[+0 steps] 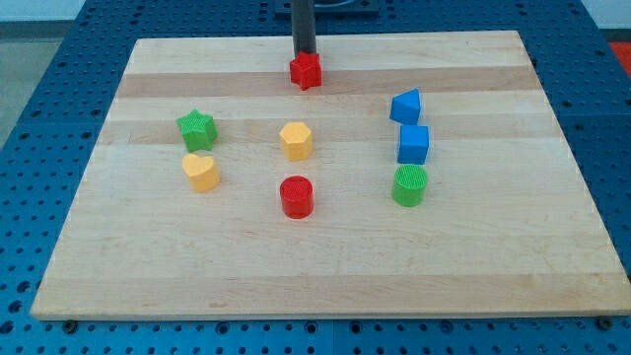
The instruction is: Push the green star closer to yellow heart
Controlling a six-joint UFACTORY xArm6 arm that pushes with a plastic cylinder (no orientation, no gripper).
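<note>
The green star (196, 128) lies at the board's left, just above the yellow heart (201, 172), with a narrow gap between them. My rod comes down from the view's top, and my tip (305, 54) ends right at the top edge of a red star near the board's top middle. My tip is far to the right of and above the green star.
A yellow hexagon (296, 140) sits at the board's middle, a red cylinder (296, 196) below it. On the right stand a blue block (405, 106), a blue cube (413, 144) and a green cylinder (409, 185). The wooden board (325, 276) rests on a blue perforated table.
</note>
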